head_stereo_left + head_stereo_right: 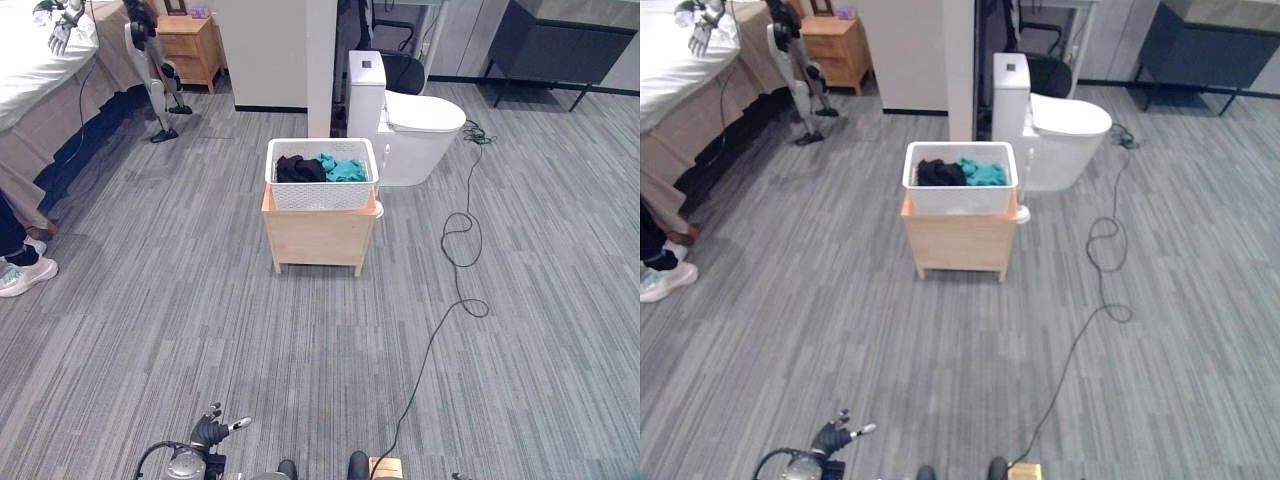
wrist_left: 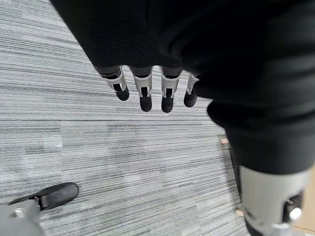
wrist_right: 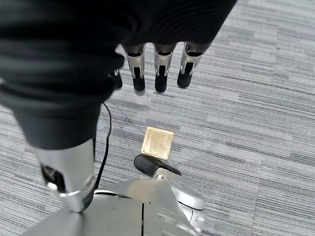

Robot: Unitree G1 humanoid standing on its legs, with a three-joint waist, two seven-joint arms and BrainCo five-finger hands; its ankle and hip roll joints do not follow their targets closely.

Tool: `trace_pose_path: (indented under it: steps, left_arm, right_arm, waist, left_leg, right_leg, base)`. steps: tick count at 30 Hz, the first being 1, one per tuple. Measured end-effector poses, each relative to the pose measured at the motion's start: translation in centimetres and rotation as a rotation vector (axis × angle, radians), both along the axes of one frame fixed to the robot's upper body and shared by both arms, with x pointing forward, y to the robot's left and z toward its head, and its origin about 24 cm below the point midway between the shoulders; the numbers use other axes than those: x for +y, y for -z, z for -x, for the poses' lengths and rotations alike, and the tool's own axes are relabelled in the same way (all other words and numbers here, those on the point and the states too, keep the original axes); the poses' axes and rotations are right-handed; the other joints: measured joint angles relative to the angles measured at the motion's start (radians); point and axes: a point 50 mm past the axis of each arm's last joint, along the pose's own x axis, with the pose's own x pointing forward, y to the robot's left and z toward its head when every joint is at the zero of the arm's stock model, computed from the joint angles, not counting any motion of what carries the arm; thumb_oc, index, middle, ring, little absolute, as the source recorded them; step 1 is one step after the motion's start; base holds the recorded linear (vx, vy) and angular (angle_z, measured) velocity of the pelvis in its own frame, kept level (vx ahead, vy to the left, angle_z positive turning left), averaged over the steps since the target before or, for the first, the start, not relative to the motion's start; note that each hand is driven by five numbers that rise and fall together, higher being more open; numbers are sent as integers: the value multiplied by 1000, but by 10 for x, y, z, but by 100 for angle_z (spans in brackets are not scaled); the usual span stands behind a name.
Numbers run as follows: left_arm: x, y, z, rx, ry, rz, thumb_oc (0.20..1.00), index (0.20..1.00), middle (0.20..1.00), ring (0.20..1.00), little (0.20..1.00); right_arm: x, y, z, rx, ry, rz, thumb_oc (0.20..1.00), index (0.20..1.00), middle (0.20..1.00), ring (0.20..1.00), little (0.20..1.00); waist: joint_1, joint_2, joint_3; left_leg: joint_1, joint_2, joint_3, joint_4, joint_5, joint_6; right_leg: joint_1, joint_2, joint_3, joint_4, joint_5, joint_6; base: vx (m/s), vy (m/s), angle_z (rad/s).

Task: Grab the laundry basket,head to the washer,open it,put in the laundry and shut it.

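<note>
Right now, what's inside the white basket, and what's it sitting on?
The white laundry basket holds a black garment and a teal one. Anything lying under them is covered. The basket sits on a small wooden stand.

The laundry basket [image 1: 321, 175] hides the top of the wooden stand [image 1: 319, 238] beneath it.

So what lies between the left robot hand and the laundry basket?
Bare grey carpet, as the left eye view shows: the left robot hand hangs low, and the laundry basket sits on a wooden stand farther ahead.
</note>
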Motion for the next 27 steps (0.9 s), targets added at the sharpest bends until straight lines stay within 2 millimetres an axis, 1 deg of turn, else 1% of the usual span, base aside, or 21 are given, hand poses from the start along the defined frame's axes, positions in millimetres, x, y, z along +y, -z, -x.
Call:
trace_pose_path:
  steps: [1,5,8,10,15,19,21,27]
  left_arm:
    - [0,0,-1,-3,-2,-4,1000,1000,1000,1000,1000]
    - [2,4,13,33,-32,-22,1000,1000,1000,1000,1000]
    - [-1,8,20,61,-48,-12,1000,1000,1000,1000,1000]
    - [-1,8,19,59,-47,-10,1000,1000,1000,1000,1000]
    - [-10,10,19,59,-42,11,1000,1000,1000,1000,1000]
    - [-10,10,19,59,-48,14,1000,1000,1000,1000,1000]
    - [-10,10,17,55,-45,13,1000,1000,1000,1000,1000]
    - [-10,8,12,45,-39,13,1000,1000,1000,1000,1000]
  right_arm:
    - [0,0,1,1,1,0,1000,1000,1000,1000,1000]
    - [0,0,0,-2,1,9,1000,1000,1000,1000,1000]
    - [-1,0,1,-3,4,20,1000,1000,1000,1000,1000]
    - [-1,0,1,-3,4,21,1000,1000,1000,1000,1000]
    - [-4,0,3,10,7,30,1000,1000,1000,1000,1000]
    - [-5,0,4,12,8,32,1000,1000,1000,1000,1000]
    - [-5,0,4,12,10,32,1000,1000,1000,1000,1000]
    - [-7,-1,3,8,18,35,1000,1000,1000,1000,1000]
  waist:
    - [-2,0,0]
    - [-1,4,-3]
    - [-4,10,-8]
    - [-6,11,-9]
    - [-6,27,-25]
    - [-14,31,-35]
    - [-23,34,-40]
    - [-23,37,-47]
  left_leg:
    - [0,0,-1,0,0,0]
    - [0,0,-7,0,0,0]
    - [0,-1,-19,0,0,0]
    - [0,-1,-23,0,0,0]
    - [-1,0,-26,0,-1,1]
    - [-3,1,-32,0,-1,1]
    - [-13,0,-52,0,-1,1]
    - [-38,1,-80,10,1,0]
  right_leg:
    - [0,0,0,0,0,0]
    - [2,0,-5,0,0,-3]
    - [8,-1,-18,0,2,-6]
    - [10,-1,-25,0,3,-5]
    - [11,-2,-27,0,1,-4]
    - [10,-1,-31,0,1,-5]
    - [10,-2,-45,0,-4,-5]
    - [4,0,-62,0,-7,-8]
  base:
    - [-4,-11,3]
    - [0,-13,4]
    - [3,-17,12]
    - [3,-15,11]
    - [0,-10,1]
    - [-18,-55,4]
    - [-1,-66,20]
    - [-11,-116,14]
